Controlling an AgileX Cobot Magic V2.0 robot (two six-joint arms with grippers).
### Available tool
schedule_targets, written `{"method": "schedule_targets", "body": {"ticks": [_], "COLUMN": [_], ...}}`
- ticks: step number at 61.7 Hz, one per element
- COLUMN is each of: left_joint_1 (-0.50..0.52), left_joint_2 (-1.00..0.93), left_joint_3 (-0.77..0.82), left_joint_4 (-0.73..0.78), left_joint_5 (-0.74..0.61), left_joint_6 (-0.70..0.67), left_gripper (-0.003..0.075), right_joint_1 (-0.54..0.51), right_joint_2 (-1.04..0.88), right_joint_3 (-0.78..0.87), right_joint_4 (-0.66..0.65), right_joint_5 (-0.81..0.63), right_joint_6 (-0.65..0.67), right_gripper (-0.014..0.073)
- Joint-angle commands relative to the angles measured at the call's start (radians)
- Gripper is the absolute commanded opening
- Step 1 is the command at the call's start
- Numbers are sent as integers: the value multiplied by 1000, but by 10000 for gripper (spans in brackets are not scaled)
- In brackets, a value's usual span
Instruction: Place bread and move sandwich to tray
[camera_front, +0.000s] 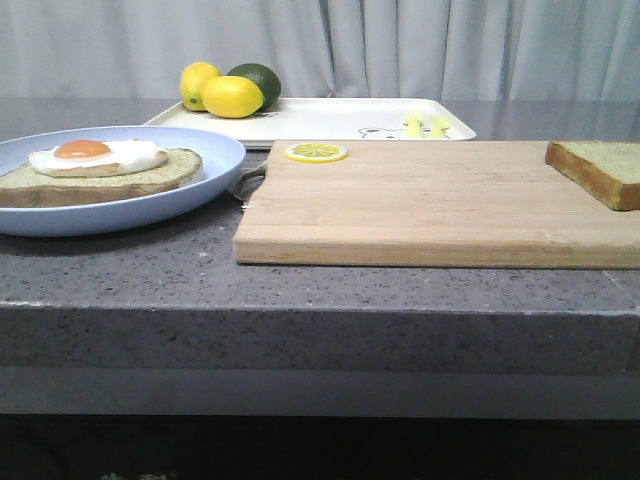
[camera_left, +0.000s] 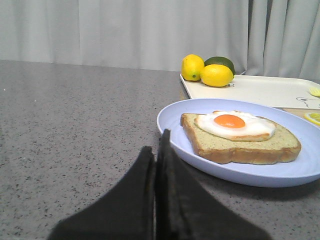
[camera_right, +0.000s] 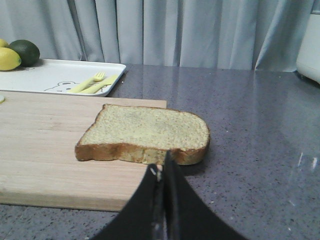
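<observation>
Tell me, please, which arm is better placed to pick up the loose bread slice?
The right. Its shut gripper sits directly before the bread on the cutting board's right end; the left gripper faces the plate instead.

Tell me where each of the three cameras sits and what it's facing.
Front view: low at the counter's edge, facing the cutting board; no arm shows.
Left wrist view: behind the shut left gripper, facing the plate with egg-topped bread.
Right wrist view: behind the shut right gripper, facing the loose bread.
All share the tray.
</observation>
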Motion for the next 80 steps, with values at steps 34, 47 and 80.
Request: {"method": "schedule_targets", "body": {"ticks": [34, 47, 80], "left_joint_1": [1, 1, 1], "left_joint_2": [-20, -20, 188], "left_joint_3": [7, 5, -535], "left_joint_4": [-1, -1, -4], "left_joint_5": [-89, -136, 275], "left_joint_6": [-7, -7, -7], "left_gripper": [-18, -18, -18], "right_joint_1": [-1, -1, -1], "right_joint_2": [-24, -24, 138], "right_joint_3": [-5, -14, -500], "right_joint_4": [-1, -1, -83], "right_joint_5": [-88, -113, 269], "right_joint_6": [-4, -4, -4], "right_gripper": [-118, -118, -118]}}
